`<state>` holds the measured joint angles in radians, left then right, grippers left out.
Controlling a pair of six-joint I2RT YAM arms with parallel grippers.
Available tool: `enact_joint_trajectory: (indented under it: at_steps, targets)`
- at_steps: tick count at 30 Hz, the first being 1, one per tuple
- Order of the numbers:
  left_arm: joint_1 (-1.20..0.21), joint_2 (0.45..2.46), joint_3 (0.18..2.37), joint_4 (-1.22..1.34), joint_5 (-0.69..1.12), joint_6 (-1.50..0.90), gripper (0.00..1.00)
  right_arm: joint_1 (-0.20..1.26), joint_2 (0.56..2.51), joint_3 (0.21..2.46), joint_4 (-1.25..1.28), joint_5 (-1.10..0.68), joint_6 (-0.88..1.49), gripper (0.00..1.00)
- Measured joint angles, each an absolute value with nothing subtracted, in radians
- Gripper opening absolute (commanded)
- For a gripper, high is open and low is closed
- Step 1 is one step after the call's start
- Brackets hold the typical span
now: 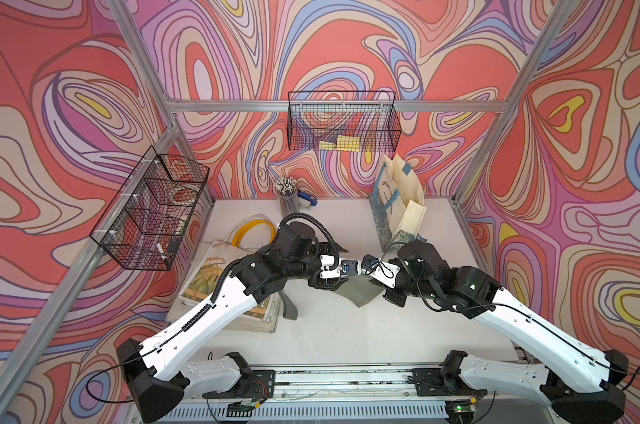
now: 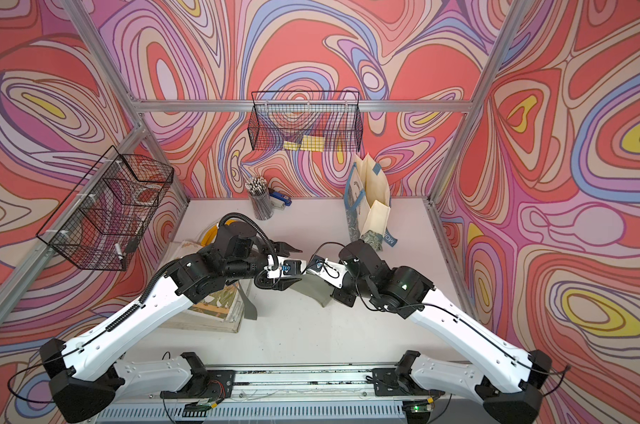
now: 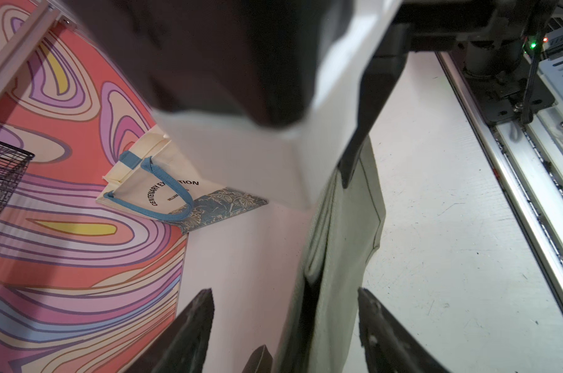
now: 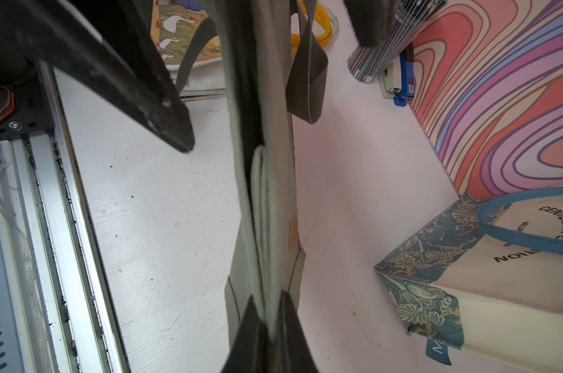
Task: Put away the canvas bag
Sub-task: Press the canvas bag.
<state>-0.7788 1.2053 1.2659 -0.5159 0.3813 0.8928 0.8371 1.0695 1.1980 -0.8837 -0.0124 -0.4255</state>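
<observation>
Scuffed tabletop (image 1: pixel 348 330); right tool (image 4: pixel 269 298) pinches limp grey-green canvas bag (image 4: pixel 273 200).

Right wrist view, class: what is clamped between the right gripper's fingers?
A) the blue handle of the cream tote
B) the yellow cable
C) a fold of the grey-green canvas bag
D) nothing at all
C: in the right wrist view the right gripper is shut, its two dark fingers pinching a fold of the grey-green canvas bag.
</observation>
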Motion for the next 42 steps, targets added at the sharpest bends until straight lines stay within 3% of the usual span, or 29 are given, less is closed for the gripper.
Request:
enact_joint_trajectory:
  at_steps: [16,20,26,29,36,38,42]
  targets:
    - [-0.762,1.217,1.266,-0.569,0.379,0.915,0.68,0.837,1.022,1.168,-0.834,-0.027,-0.426,0.00]
    - [-0.759,1.224,1.266,-0.573,0.382,0.913,0.50,0.837,0.999,1.142,-0.815,-0.028,-0.426,0.00]
    - [-0.757,1.229,1.266,-0.577,0.385,0.913,0.00,0.837,0.999,1.131,-0.813,-0.034,-0.425,0.00]
    - [-0.757,1.230,1.266,-0.589,0.385,0.917,0.00,0.836,0.993,1.117,-0.796,-0.033,-0.421,0.00]
    - [-0.725,1.229,1.263,-0.586,0.435,0.896,0.00,0.826,0.901,1.052,-0.682,-0.054,-0.381,0.63]
    - [-0.701,1.227,1.260,-0.582,0.470,0.882,0.00,0.810,0.855,1.041,-0.647,-0.062,-0.367,0.73]
    - [-0.659,1.223,1.258,-0.562,0.544,0.852,0.00,0.793,0.785,1.008,-0.612,-0.077,-0.328,0.82]
